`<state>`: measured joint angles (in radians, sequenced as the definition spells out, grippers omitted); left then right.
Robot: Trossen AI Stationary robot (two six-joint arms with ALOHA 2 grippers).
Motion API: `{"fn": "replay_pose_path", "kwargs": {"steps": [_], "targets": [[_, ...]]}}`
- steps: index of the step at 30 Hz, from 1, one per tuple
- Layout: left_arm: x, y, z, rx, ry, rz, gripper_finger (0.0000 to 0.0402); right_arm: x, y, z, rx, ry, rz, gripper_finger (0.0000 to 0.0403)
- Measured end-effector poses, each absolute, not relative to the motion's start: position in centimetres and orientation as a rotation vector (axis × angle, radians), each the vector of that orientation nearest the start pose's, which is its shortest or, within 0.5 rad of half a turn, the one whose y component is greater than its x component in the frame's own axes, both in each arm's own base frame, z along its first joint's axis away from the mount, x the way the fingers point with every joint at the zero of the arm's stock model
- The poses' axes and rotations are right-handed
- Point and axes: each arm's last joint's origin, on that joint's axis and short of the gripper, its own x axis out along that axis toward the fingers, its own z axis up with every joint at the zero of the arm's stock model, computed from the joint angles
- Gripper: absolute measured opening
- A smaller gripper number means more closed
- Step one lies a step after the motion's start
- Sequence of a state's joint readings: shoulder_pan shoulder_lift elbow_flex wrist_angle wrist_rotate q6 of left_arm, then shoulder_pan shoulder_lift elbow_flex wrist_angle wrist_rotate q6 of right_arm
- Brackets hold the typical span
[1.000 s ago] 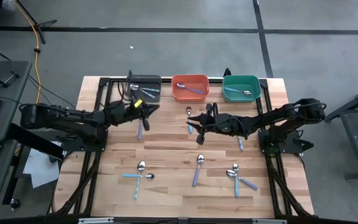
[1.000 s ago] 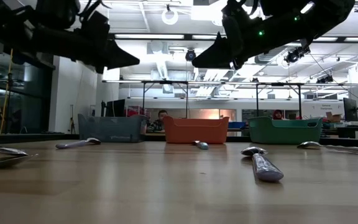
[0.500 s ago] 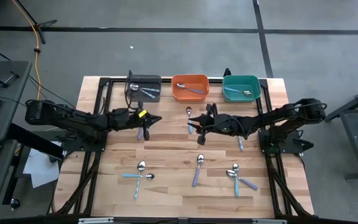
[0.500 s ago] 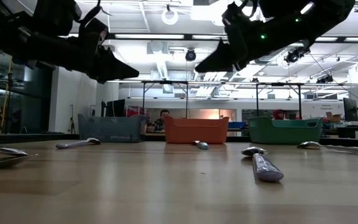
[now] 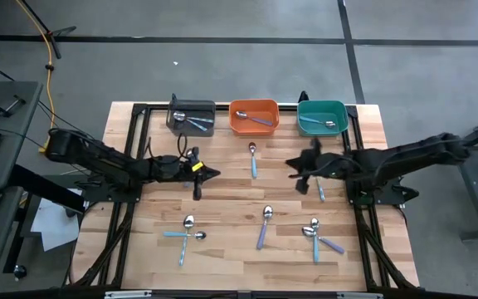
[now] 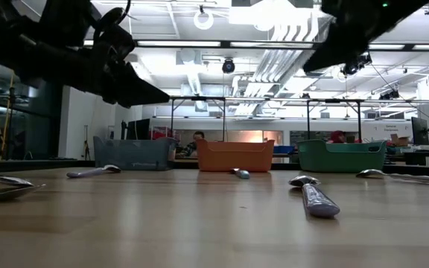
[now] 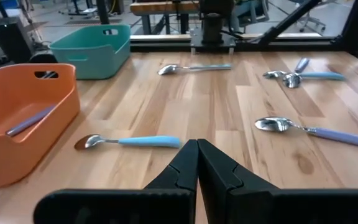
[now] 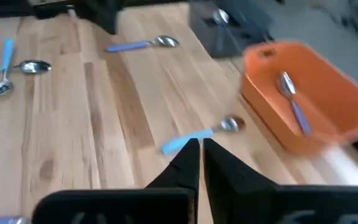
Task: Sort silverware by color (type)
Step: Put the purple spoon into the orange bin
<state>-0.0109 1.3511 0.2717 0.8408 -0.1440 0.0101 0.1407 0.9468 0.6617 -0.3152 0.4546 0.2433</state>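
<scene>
Spoons with silver bowls and pastel handles lie flat on the wooden table [image 5: 222, 249]. A light blue spoon [image 5: 253, 159] lies below the orange bin [image 5: 254, 116], between my two grippers and touched by neither. My left gripper [image 5: 214, 173] is shut and empty, left of it and above the board; the left wrist view shows that spoon [image 7: 129, 142] just ahead of the shut fingertips [image 7: 197, 146]. My right gripper [image 5: 291, 164] hovers right of the spoon, shut and empty [image 8: 201, 144]. A lavender spoon [image 5: 262, 226] lies nearer the front.
Grey bin [image 5: 192, 116], orange bin and teal bin [image 5: 322, 116] stand along the far edge, each with spoons inside. More spoons [image 8: 142, 45] lie at the front left [image 5: 181, 232], the front right [image 5: 318, 237], under the right arm [image 5: 320, 191] and near the grey bin.
My right gripper has pulled back from over the light blue spoon toward the table's right edge and risen; the spoon stays on the table. My left gripper has swung from the grey bin toward the near edge and the table's middle, sinking lower.
</scene>
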Motion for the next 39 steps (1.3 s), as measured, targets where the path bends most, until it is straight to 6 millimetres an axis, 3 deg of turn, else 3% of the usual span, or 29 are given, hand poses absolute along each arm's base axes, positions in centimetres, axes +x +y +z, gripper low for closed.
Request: {"fn": "replay_pose_path", "kwargs": {"steps": [7, 11, 18, 25, 39], "targets": [[22.7, 0.2, 14.8, 0.020, 0.238, 0.133, 0.0001, 16.6, 1.1, 24.5, 0.218, 0.694, -0.475, 0.0034], [22.7, 0.2, 14.8, 0.019, 0.237, 0.133, 0.0001, 16.3, 1.1, 23.7, 0.277, 0.781, -0.492, 0.0067], [22.7, 0.2, 14.8, 0.005, 0.237, 0.135, 0.0001, 16.9, 2.2, 22.8, 0.347, 0.887, -0.360, 0.0122], [22.7, 0.2, 14.8, -0.005, 0.237, 0.135, 0.0001, 16.6, 6.1, 21.1, 0.497, 1.113, -0.196, 0.0154], [22.6, 0.2, 14.8, -0.005, 0.239, 0.133, 0.0001, 12.7, 15.2, 18.3, 0.601, 1.370, -0.155, 0.0159]]}}
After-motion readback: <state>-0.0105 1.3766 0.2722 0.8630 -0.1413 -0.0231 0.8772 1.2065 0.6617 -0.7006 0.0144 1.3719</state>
